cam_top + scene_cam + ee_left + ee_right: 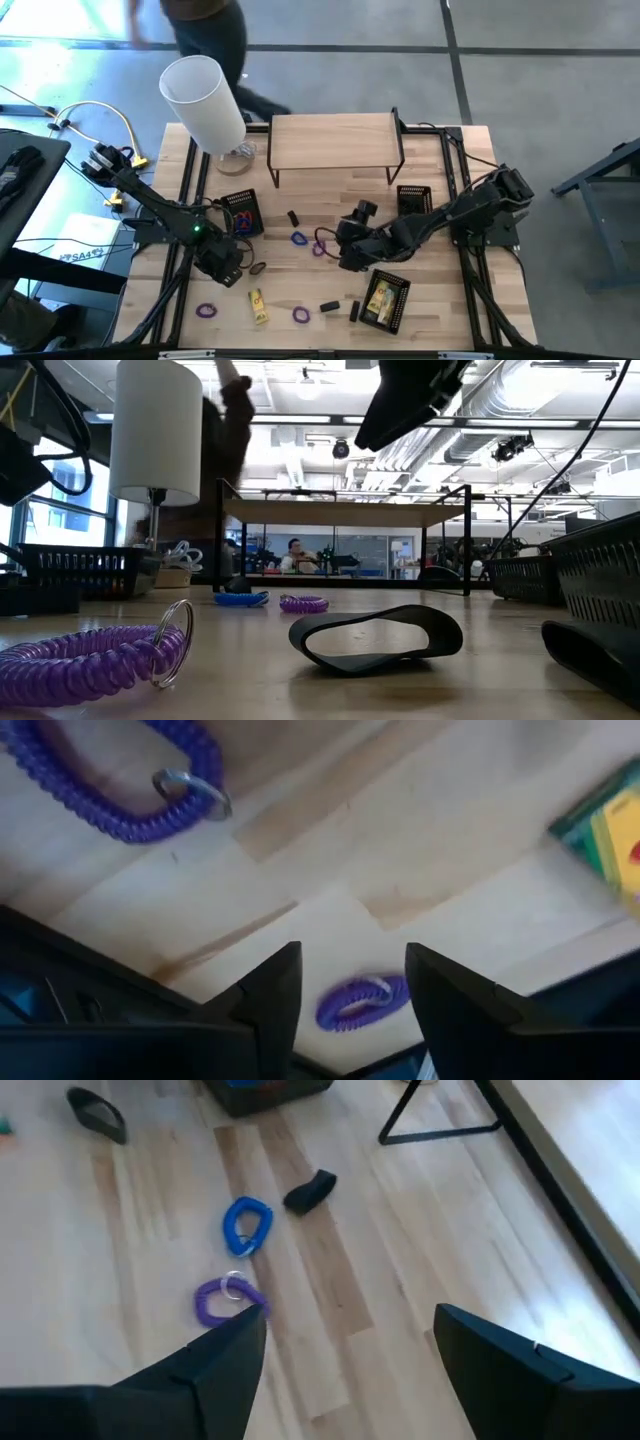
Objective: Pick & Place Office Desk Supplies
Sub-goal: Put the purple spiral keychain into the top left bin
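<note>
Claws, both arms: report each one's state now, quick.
Left claw: open, holding nothing, above a purple coil band.
Right claw: open, empty, over the table.

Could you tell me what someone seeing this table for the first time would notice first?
Probably the tall white cylinder at the table's far left corner, beside the low wooden shelf on black legs. Next, the purple coiled band loops scattered across the pale wooden tabletop, one looming large in the low view. Both dark arms reach in over the middle, the left gripper near a dark band loop and the right gripper partly open.
</note>
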`<state>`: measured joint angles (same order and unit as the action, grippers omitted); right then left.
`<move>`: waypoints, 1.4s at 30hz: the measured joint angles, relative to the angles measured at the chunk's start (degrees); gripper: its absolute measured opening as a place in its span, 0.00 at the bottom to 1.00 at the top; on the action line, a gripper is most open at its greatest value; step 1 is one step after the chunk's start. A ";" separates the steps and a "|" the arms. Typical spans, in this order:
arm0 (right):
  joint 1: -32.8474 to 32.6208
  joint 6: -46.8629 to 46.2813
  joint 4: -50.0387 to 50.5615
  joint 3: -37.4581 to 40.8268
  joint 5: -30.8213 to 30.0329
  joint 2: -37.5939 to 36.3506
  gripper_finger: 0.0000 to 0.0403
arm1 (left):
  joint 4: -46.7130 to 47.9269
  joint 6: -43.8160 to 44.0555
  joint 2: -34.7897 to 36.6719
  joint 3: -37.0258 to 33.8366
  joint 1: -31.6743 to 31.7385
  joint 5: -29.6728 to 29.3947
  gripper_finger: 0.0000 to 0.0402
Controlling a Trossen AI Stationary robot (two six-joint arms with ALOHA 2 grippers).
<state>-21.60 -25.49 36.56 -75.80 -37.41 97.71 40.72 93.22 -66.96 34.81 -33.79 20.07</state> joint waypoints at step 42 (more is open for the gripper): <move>14.09 14.97 0.04 0.01 17.42 0.00 0.69 | 12.97 2.77 0.00 5.33 -0.63 -21.28 0.47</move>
<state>-7.51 -10.52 36.60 -75.79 -19.99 97.71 53.69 95.98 -66.96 40.14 -34.41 -1.21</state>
